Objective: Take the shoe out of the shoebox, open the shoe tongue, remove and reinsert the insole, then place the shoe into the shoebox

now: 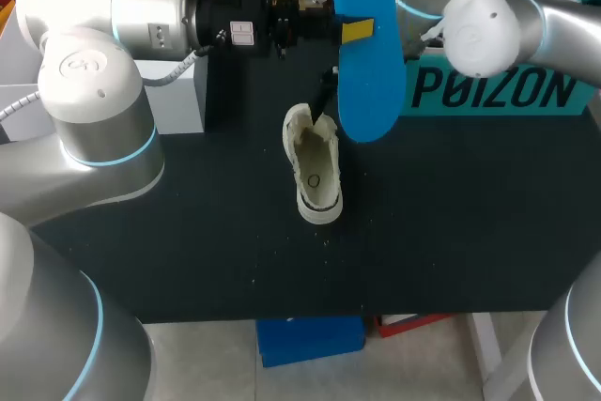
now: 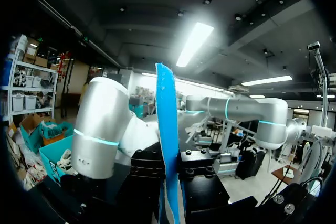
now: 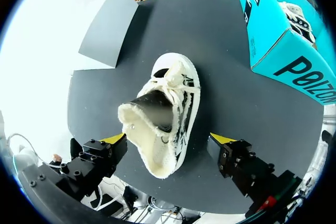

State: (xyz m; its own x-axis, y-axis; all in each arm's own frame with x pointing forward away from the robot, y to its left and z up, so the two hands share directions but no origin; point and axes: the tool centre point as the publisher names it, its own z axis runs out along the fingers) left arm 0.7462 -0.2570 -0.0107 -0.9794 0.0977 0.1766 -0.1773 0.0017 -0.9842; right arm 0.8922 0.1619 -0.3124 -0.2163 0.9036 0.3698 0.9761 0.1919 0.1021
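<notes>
Since insole (image 1: 369,63) is out and held up in the air, clamped in L pincer (image 1: 355,31) above shoe (image 1: 315,176), the step in hand looks like reinsertion. Shoe sits on tabletop (image 1: 188,232) near its middle, w/ shoebox (image 1: 498,91) behind it to the right. To do it well, I'd say: tip insole toe-end down, line it up w/ shoe's length, feed it under the tongue, then press the heel flat. R pincer (image 3: 168,139) could brace the shoe so it won't slide. It's spread wide, gripping nothing, one tip each side of the shoe and above it. Head view gives insole's flat blue face and its spot vs shoe. L wrist view shows it only edge-on between the finger blocks. R wrist view looks into the shoe's mouth, dark inside, and shows R tips, which I can't make out in head view.
</notes>
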